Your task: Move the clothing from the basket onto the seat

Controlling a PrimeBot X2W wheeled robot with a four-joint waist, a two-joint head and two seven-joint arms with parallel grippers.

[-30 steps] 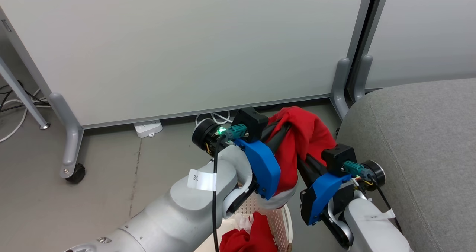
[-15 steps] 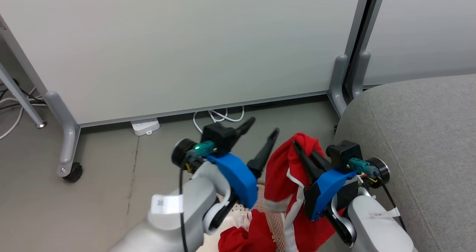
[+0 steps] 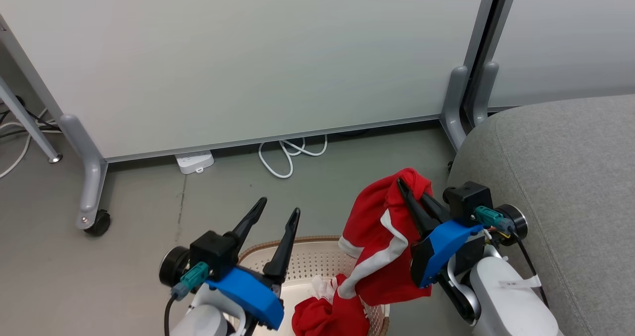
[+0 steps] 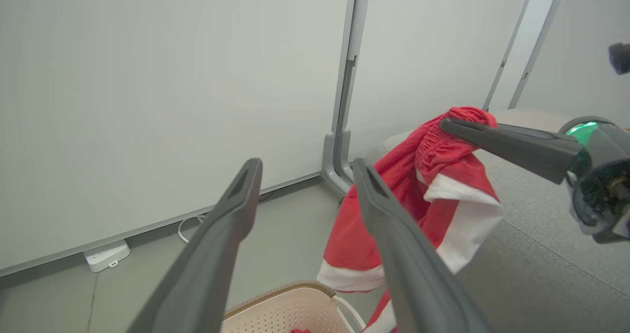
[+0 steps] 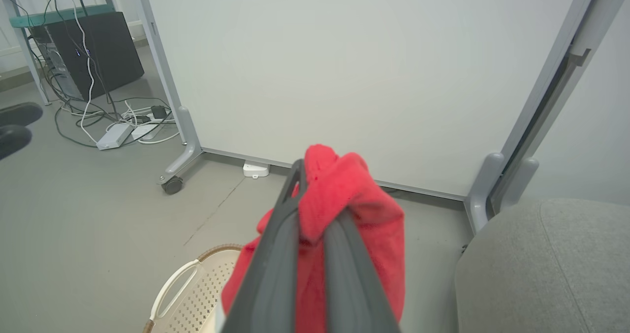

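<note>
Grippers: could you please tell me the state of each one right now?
Left gripper: open, holding nothing.
Right gripper: shut on the clothing.

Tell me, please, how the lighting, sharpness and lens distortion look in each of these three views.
Head view: soft even light on the white panel, no glare, sharp. Left wrist view: wide lens tilts the panel post; the near fingers loom large. Right wrist view: red garment crisp.

The basket [image 3: 307, 240] runs off the bottom edge, and the red clothing [image 3: 377, 227] seems to swallow one fingertip of my right pincer [image 3: 406, 189].
</note>
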